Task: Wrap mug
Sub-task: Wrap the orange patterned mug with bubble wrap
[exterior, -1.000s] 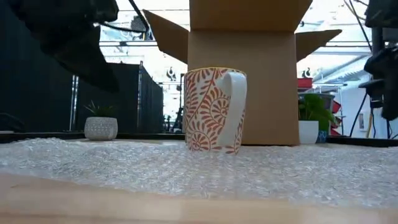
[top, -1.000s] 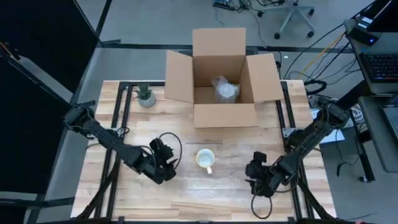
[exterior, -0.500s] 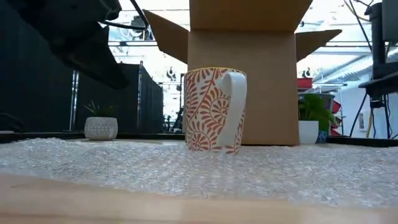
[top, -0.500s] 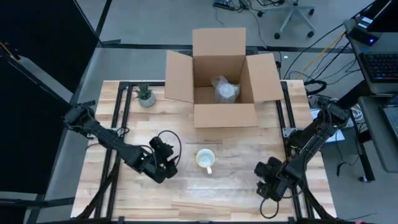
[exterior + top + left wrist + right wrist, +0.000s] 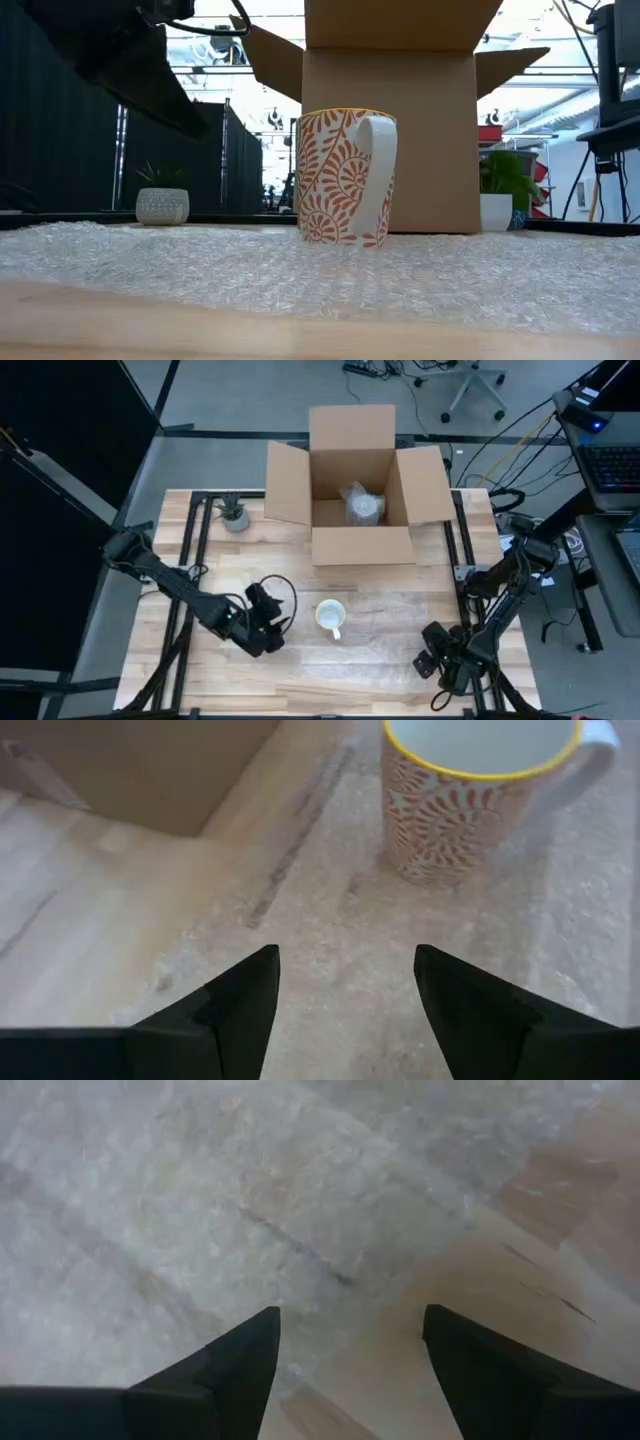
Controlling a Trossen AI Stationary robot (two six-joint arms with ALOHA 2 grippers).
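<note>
Left fingers (image 5: 345, 990): apart, near the orange-patterned ceramic mug (image 5: 478, 795).
Right fingers (image 5: 350, 1350): apart, over the clear bubble-wrap sheet (image 5: 200, 1210) corner.
Risk: dragging the sheet could topple my mug.

Bare bubble wrap (image 5: 375, 622) lies open around the mug (image 5: 331, 616); the open box (image 5: 360, 485) (seemingly well apart) blocks the far side.

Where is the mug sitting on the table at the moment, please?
In the high view the mug stands upright on the bubble wrap near the table's centre, in front of the cardboard box, with the left gripper just beside it.
</note>
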